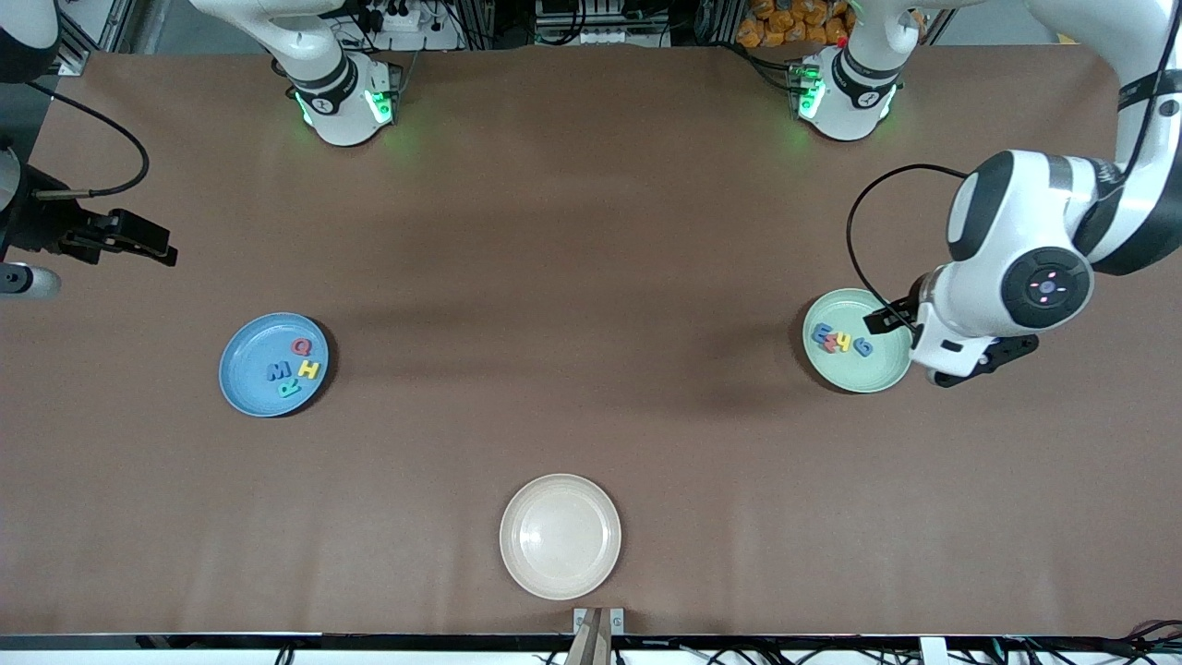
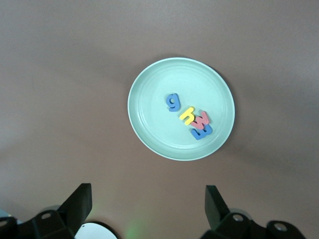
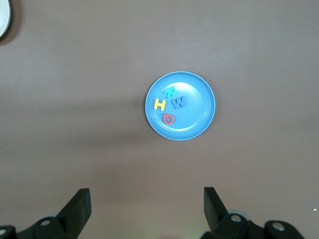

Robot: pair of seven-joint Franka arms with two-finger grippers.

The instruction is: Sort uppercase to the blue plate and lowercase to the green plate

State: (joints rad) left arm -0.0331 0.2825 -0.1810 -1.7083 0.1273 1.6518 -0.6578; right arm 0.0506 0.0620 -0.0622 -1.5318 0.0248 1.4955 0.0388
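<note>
Above the green plate (image 1: 854, 374), where the lowercase (image 1: 838, 341) are gathered, the left gripper (image 1: 937, 346) is held wide open and empty.

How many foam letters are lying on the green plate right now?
4, all on the green plate: blue g apart, then yellow h, red letter and blue m clustered touching. None appears hidden.
</note>
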